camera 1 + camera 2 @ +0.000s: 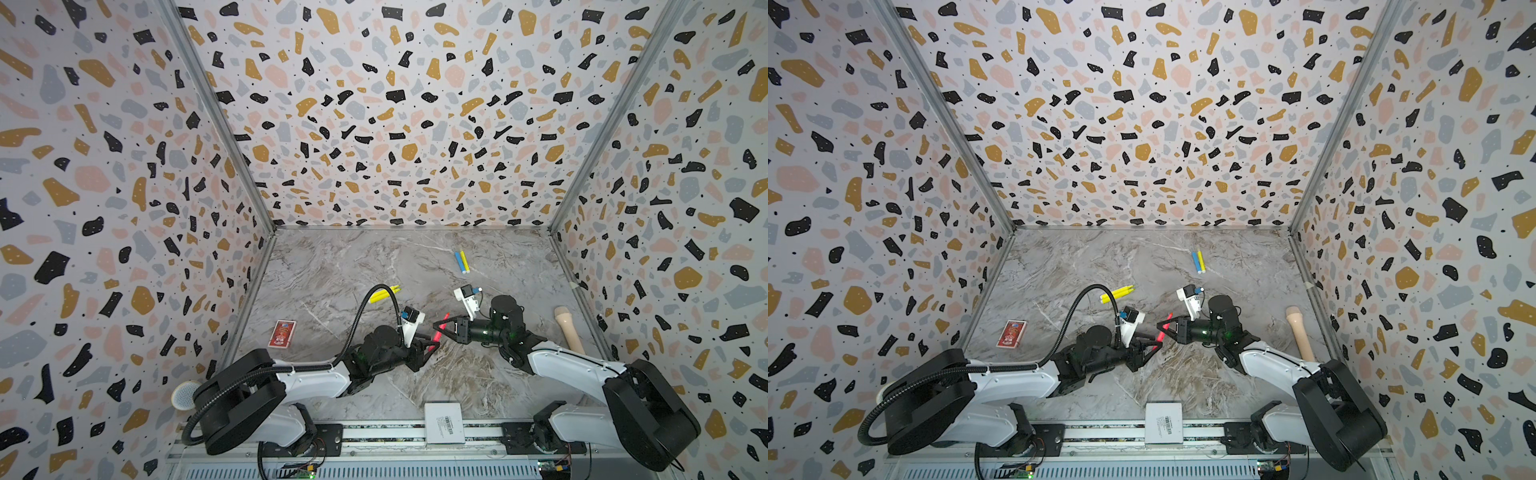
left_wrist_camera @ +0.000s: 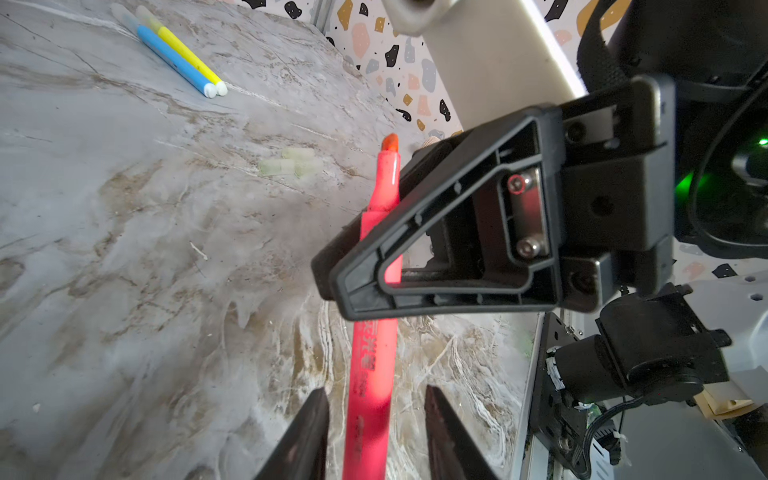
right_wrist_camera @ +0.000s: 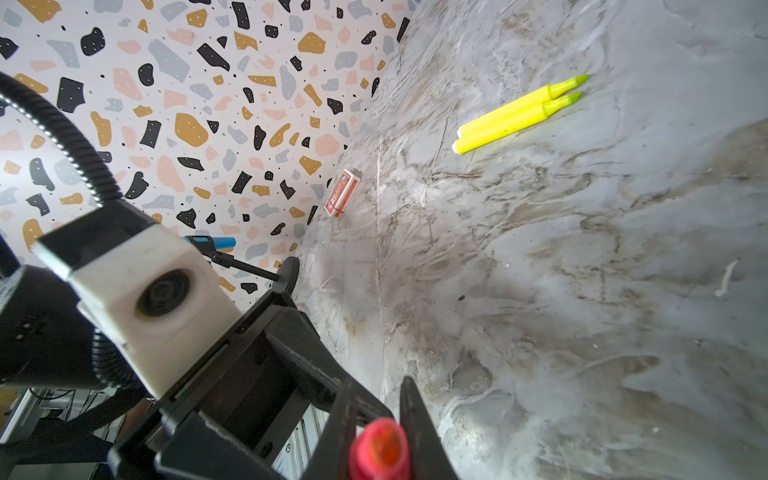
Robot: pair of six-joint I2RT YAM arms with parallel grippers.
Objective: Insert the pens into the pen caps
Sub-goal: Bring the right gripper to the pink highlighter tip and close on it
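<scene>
Marble tabletop [image 1: 374, 270]; pink-red pen [image 2: 370, 374] tight between right fingers [image 3: 417, 424], left fingers [image 2: 309, 444] apart either side.

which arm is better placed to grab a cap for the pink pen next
Probably left. The right gripper is shut on the pink pen, so it is busy; the left gripper stands open around it, and the clear caps lie ahead of it.

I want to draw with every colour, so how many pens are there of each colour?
Yellow pens: 3 (two together, one beside the blue)
Blue pen: 1
Pink-red pen: 1
Total: 5 pens
</scene>
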